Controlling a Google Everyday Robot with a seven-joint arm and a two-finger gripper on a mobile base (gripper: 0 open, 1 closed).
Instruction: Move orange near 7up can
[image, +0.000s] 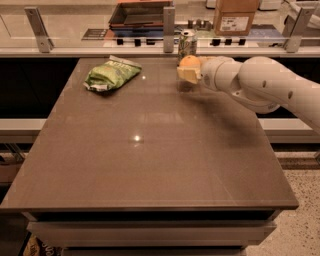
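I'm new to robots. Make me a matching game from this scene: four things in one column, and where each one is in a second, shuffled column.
1. orange
2. 7up can
3. green snack bag
4. end effector

A. lying on the far left part of the table
B. held in the end effector
C. closed on the fruit, just in front of the can
D. upright at the table's far edge

Pairs: 1-B, 2-D, 3-A, 4-C
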